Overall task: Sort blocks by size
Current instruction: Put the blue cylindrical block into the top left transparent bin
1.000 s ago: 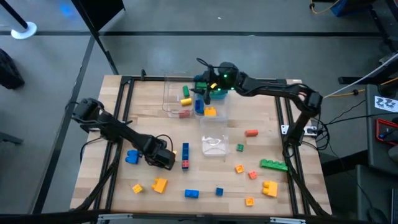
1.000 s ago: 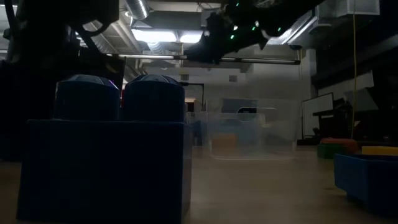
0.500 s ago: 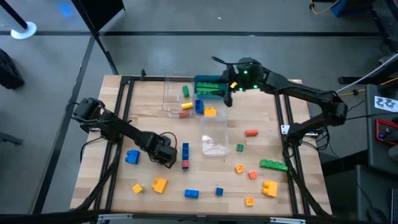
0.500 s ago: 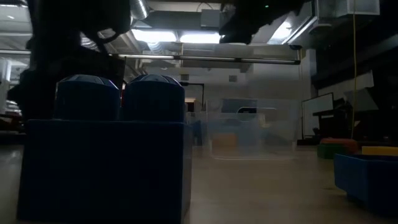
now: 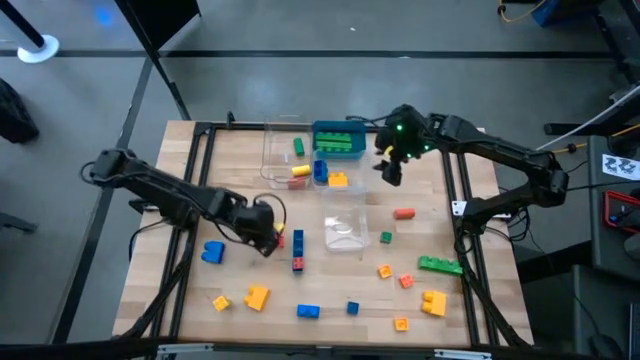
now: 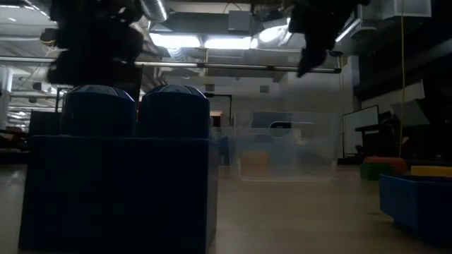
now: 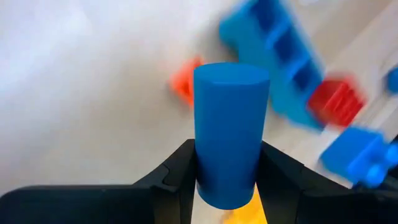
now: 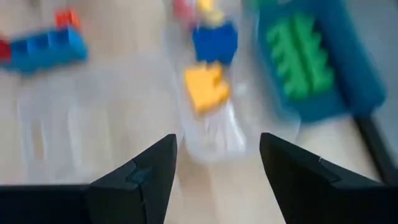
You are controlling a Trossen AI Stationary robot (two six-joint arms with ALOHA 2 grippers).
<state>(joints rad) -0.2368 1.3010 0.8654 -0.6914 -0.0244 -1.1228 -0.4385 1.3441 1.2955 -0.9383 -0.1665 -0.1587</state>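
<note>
left wrist view: left gripper point(image 7: 227, 177) clamps a blue cylinder block point(image 7: 229, 134); right gripper point(image 8: 217, 165) fingers spread, empty.

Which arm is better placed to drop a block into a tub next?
The left. Its hand is shut on a blue cylinder block, near the long blue bar. The right hand is open and empty, hanging beside the teal tray.
</note>
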